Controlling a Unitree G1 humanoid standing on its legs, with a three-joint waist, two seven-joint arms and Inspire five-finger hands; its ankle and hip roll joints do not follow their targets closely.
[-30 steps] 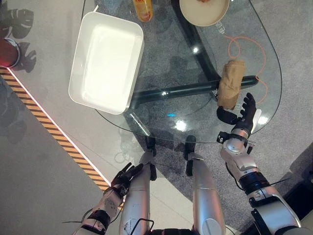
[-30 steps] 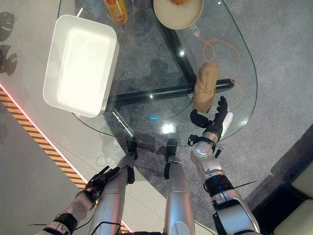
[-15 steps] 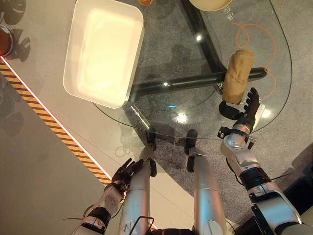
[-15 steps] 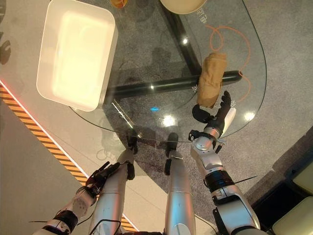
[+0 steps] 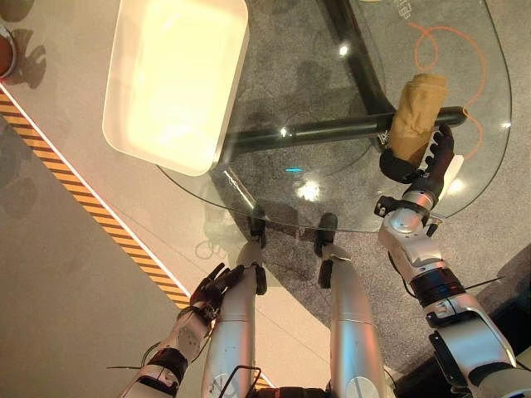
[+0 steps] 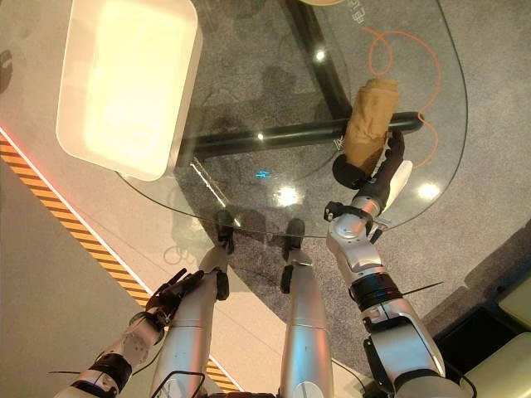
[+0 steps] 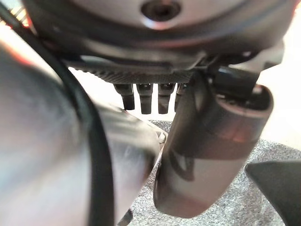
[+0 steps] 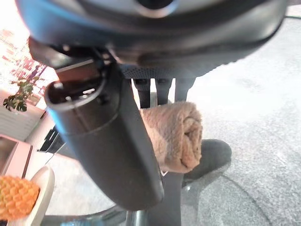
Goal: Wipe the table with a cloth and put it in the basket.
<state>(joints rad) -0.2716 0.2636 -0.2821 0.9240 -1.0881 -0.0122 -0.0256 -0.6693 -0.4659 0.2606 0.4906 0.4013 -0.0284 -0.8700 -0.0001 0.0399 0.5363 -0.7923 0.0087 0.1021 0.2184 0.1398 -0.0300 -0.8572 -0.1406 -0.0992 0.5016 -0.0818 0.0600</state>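
Note:
A rolled tan cloth lies on the right part of the round glass table. My right hand is at the cloth's near end. Its thumb lies on one side and its straight fingers reach along the other, so the end sits between them. The right wrist view shows the cloth under those outstretched fingers, and the hand is open. A white rectangular basket stands on the table's left part. Down beside the table, my left hand hangs idle with its fingers relaxed.
A black bar of the table's frame runs under the glass below the cloth. An orange line loops on the glass. Yellow-black tape crosses the floor at the left. A plate holds an orange fruit-like thing.
The camera has shifted forward. My right hand has moved up to the cloth, from just short of it to having its thumb and fingers on either side of the near end. The left hand stays put.

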